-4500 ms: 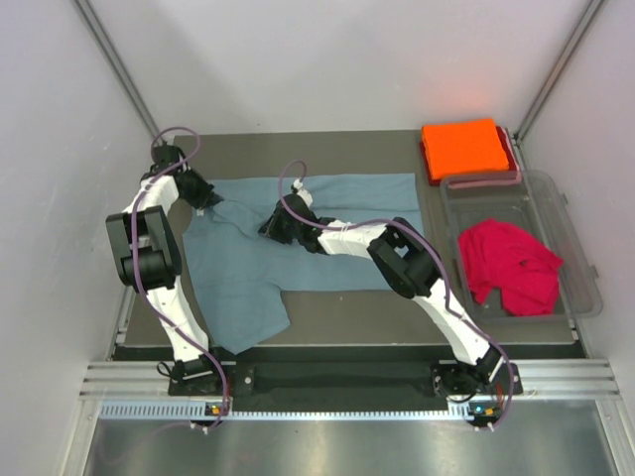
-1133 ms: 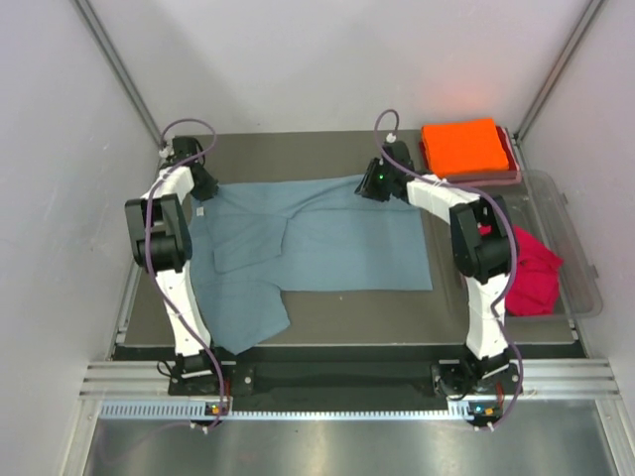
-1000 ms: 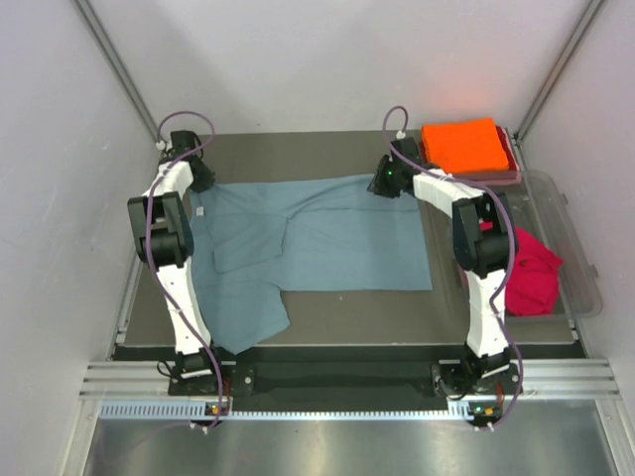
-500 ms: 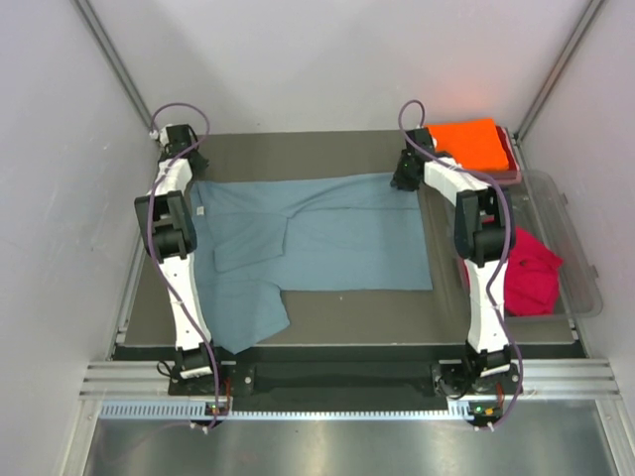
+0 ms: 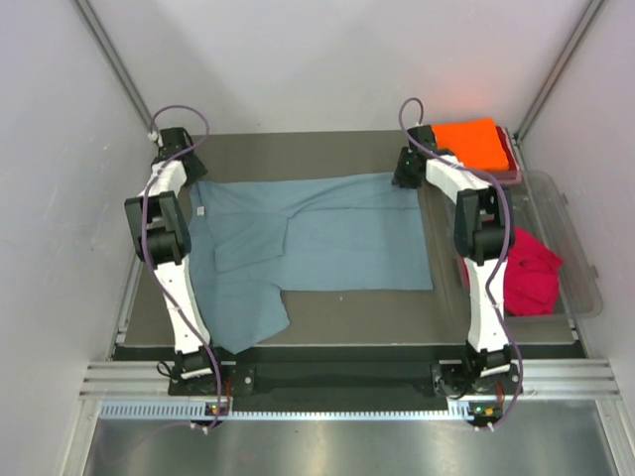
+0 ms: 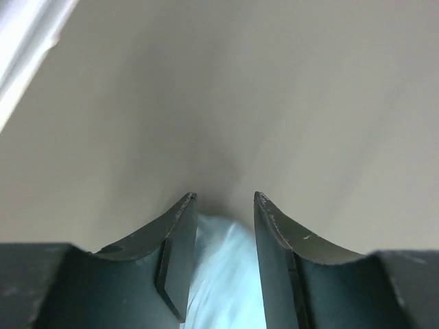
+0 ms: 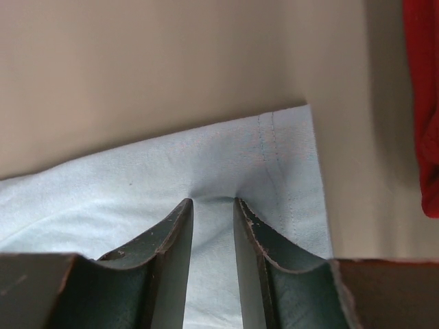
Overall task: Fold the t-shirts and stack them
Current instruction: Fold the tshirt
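The grey-blue t-shirt point(image 5: 327, 248) lies spread over the middle of the bench point(image 5: 397, 315), flat across its body. One sleeve is turned in over the left part and a flap hangs toward the near left edge. Its two far corners are each under a gripper. The right gripper point(image 7: 212, 200) is part open over the far right hem corner, where the cloth puckers between the narrow fingers. The left gripper point(image 6: 223, 199) sits at the far left corner with pale blue cloth bunched between its fingers, and it appears to be letting go of the shirt, though the contact itself is less plain there. The orange t-shirt point(image 5: 466, 146) rests at the far right corner of the bench as a neat folded square, just beyond the right gripper. The crimson t-shirt point(image 5: 526, 270) is a crumpled heap inside the clear tub point(image 5: 580, 260) along the right side. By my reading, the task is about half done: two shirts are folded, one is laid out with its folding barely begun, and one is untouched, with nothing stacked on the orange one yet. The count is at least four t-shirts, with a folded red one under the orange, plus one tub and two grippers.
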Controlling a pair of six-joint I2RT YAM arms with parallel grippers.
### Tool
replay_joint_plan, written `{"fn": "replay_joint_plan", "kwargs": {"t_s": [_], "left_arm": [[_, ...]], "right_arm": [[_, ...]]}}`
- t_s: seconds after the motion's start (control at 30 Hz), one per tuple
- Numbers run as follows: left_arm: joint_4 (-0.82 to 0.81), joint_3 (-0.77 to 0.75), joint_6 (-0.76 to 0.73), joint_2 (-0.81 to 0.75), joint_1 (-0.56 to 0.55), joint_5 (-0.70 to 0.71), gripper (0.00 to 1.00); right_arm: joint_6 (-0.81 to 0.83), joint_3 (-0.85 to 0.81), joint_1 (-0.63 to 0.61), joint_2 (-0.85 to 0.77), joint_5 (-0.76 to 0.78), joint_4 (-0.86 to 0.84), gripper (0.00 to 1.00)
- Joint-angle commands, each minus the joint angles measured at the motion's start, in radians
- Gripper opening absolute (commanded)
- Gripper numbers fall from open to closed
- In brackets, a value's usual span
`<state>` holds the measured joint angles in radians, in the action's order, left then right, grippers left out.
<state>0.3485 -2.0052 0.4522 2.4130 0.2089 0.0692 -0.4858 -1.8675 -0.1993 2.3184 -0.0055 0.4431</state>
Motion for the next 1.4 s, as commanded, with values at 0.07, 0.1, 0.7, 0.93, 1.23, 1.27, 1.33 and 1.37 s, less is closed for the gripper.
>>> {"fn": "replay_joint_plan", "kwargs": {"t_s": [0.07,0.1,0.7,0.93,1.23,1.27,1.33,1.37], "left_arm": [[-0.022,0.155,-0.089,-0.235,0.011,0.047,0.44],[-0.017,0.169,-0.092,-0.248,0.009,0.041,0.44],[0.055,0.083,-0.060,-0.026,0.012,-0.034,0.20],[0.080,-0.059,-0.024,0.070,0.018,0.004,0.00],[0.124,-0.164,-0.023,0.126,0.032,-0.025,0.03],[0.141,-0.185,-0.032,0.126,0.035,-0.046,0.07],[0.216,-0.233,-0.047,0.107,0.035,-0.063,0.24],[0.224,-0.230,-0.055,0.059,0.035,-0.092,0.30]], "right_arm": [[0.024,0.004,0.017,-0.019,-0.036,-0.001,0.31],[0.024,0.020,0.017,-0.025,-0.040,-0.007,0.32],[0.022,0.067,0.018,-0.039,-0.037,-0.046,0.32],[0.053,0.084,0.032,-0.033,-0.001,-0.047,0.32],[0.067,0.033,0.034,-0.002,0.059,-0.023,0.31],[0.067,0.030,0.034,-0.004,0.055,-0.021,0.31],[0.078,0.021,0.031,-0.020,0.019,-0.024,0.32],[0.081,0.016,0.031,-0.039,0.012,-0.021,0.33]]}}
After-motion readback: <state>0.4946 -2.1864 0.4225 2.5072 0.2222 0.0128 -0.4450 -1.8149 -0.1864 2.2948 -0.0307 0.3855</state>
